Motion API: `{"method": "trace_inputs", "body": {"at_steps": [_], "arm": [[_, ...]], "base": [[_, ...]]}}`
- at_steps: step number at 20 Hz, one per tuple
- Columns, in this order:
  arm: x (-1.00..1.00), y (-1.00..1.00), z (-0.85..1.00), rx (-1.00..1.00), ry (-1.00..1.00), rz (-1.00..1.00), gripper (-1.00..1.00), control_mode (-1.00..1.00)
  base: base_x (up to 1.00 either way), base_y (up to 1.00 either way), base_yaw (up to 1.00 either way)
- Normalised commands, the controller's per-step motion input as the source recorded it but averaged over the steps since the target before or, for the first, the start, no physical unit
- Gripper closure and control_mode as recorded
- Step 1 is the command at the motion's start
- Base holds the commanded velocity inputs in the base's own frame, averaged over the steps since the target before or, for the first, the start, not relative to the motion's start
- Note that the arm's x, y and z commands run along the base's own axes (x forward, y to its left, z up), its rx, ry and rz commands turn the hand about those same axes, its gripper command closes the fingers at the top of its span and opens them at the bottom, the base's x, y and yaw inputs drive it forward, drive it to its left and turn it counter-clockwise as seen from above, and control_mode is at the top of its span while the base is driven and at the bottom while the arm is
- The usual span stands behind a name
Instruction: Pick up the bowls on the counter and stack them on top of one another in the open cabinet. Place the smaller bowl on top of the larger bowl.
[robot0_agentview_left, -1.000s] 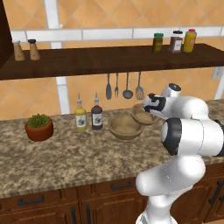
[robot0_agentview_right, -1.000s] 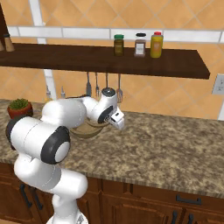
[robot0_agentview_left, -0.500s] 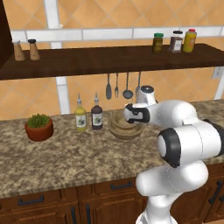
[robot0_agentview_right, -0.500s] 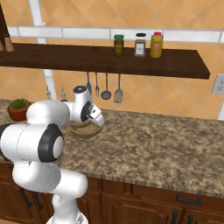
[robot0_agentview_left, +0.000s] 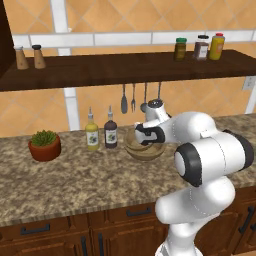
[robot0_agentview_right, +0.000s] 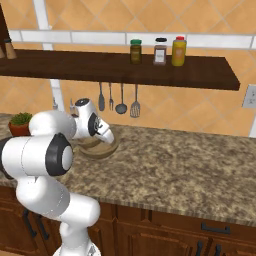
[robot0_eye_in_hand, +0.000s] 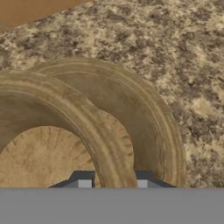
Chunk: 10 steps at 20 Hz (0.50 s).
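Hand view is showing the parted jaws (robot0_eye_in_hand: 111, 183) straddling a rim where the larger bowl (robot0_eye_in_hand: 35, 131) and the smaller bowl (robot0_eye_in_hand: 140, 113) overlap on the tabletop (robot0_eye_in_hand: 175, 48), so backing away from that rim likely comes next.

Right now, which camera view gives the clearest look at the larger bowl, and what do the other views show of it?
The hand view: the larger bowl appears close, rim and light inside clear, overlapping the smaller bowl. The left base view shows its side, partly behind the gripper. The right base view shows its lower side behind the arm.
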Motion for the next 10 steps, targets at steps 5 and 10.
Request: {"method": "trace_inputs", "body": {"at_steps": [5,10], "arm": [[0.08,0.0,0.0,0.0,-0.01,0.0,1.0,-1.0],[0.02,-0.33,0.0,0.02,-0.04,0.0,1.0,-1.0]], "base": [[0.0,0.0,0.0],[0.0,0.0,0.0]]}}
